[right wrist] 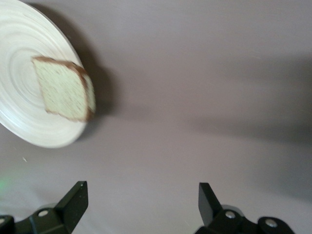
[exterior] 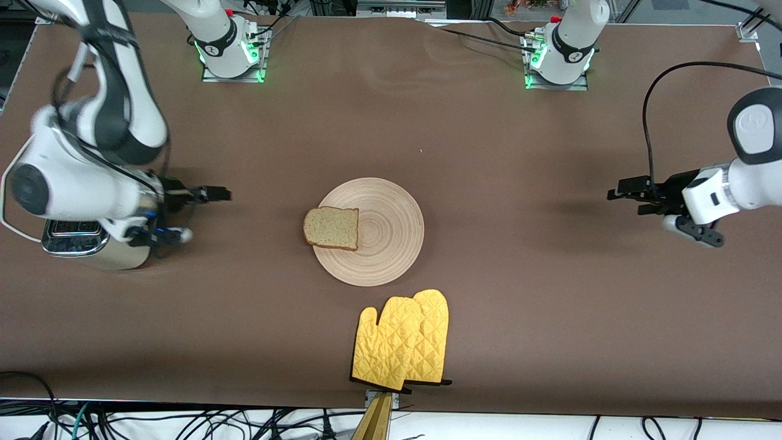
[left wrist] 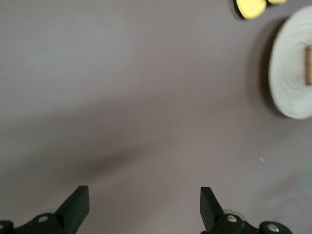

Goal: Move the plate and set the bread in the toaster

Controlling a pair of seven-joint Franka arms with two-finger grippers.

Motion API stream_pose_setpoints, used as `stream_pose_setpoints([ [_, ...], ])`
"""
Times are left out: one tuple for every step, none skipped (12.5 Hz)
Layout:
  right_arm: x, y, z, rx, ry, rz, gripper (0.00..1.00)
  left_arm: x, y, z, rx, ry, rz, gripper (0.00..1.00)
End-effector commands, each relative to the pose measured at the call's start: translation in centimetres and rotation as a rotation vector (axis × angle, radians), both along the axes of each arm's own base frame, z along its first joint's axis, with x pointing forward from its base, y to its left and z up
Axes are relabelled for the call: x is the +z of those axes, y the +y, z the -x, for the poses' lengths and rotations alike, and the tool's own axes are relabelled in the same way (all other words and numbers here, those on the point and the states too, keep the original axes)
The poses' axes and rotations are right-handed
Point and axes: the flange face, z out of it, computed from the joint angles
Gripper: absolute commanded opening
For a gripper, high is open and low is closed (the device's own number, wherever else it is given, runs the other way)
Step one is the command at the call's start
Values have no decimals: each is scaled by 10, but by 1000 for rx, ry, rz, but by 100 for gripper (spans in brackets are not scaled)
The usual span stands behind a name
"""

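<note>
I see the wooden plate (exterior: 372, 232) mid-table, the bread slice (exterior: 331, 228) overhanging its rim toward the toaster (exterior: 91, 244) at the right arm's end. My right gripper (exterior: 208, 211) hangs beside the toaster, fingers wide, empty. My left gripper (exterior: 623, 201) hangs over bare table, fingers wide, empty. Yellow oven mitts (exterior: 400, 342) lie nearer the camera.

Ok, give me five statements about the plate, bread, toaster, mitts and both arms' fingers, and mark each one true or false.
1. The bread lies on the plate, overhanging its edge toward the right arm's end. True.
2. The bread is already in the toaster. False: it is on the plate.
3. The yellow oven mitts lie nearer the front camera than the plate. True.
4. The left gripper holds the plate. False: its fingers are open and empty, over bare table.
5. The right gripper has its fingers shut on the bread. False: they are open, beside the toaster.
</note>
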Motion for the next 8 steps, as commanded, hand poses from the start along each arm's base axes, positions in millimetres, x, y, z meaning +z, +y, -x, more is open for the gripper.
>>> stream_pose_setpoints([
  [-38,30,-5,-55,18,-66,100,33,6,26,-16,-84,-107,100],
  [-54,36,-2,-105,50,-126,100,53,9,32,-38,-111,-160,100],
  [-74,46,4,-158,69,-177,100,73,9,38,-40,-133,-169,100],
  [-86,56,8,-175,39,-171,100,87,8,42,-17,-136,-176,100],
  [-97,76,16,-170,2,-158,100,101,4,42,55,-134,-187,100],
  [-110,90,21,-171,-48,-134,99,112,-5,46,140,-103,-204,100],
  [-128,99,24,-175,-91,-111,90,127,-20,51,222,-58,-231,100],
  [-141,106,27,-177,-111,-97,86,142,-39,55,271,-21,-266,100],
])
